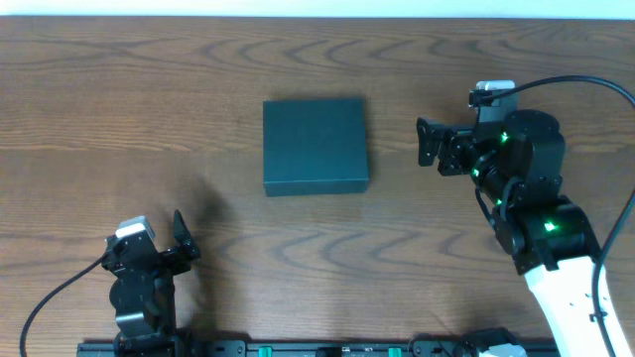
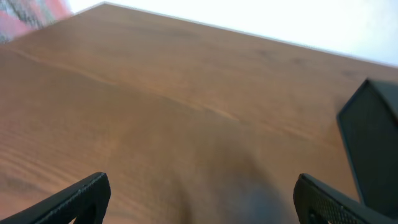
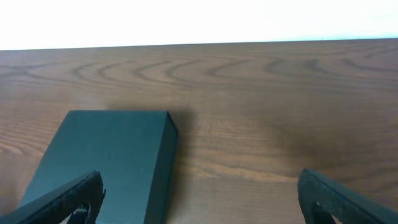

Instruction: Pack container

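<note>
The container point(image 1: 316, 146) is lying flat and closed at the middle of the counter point(image 1: 119, 99). Its lid is sitting down, and from above I cannot tell which edge is hinged. The right claw point(image 1: 425, 146) is hovering just to the container's right, level with it and pointing past it toward the counter's far edge, with its jaws spread wide and holding nothing. The left claw point(image 2: 199, 208) is waiting well off the container's near left corner, likewise gaping and empty. The step in hand is probably raising the lid. Doing it well is likely calling for one finger slipping low under the flap's free edge rather than pinching the whole box. The lift should be going slowly along the hinge's arc, with the left claw pinning the base so the light cardboard is not sliding.
</note>
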Controlling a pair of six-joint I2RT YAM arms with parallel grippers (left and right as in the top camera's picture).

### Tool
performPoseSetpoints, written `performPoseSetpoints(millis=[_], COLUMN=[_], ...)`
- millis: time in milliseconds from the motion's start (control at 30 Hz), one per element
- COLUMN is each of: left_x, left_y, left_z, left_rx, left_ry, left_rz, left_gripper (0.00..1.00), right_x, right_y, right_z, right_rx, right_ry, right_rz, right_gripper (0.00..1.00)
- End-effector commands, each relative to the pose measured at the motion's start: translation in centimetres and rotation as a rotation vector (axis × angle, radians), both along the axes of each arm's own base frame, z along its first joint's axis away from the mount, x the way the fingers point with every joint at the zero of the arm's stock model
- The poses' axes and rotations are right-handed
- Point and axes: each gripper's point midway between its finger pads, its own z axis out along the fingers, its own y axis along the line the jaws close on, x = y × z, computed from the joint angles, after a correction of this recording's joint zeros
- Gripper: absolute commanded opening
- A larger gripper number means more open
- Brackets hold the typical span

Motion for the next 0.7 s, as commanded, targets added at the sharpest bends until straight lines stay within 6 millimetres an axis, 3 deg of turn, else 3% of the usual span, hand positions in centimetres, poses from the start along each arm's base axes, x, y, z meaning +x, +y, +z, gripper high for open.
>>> performPoseSetpoints(millis=[0, 667], left_x=[0.04, 0.04], left_y=[0.32, 0.31], left_z=[-0.61, -0.67], left_rx=[0.015, 0.035], left_ry=[-0.001, 0.006], left_rz=[0.013, 0.006], left_gripper=[0.95, 0.95], right_x=[0.13, 0.13], right_y=[0.06, 0.06], right_z=[0.71, 0.71], right_rx=[-0.013, -0.013], right_ry=[-0.019, -0.019], right_rz=[0.004, 0.004], right_gripper=[0.99, 0.99])
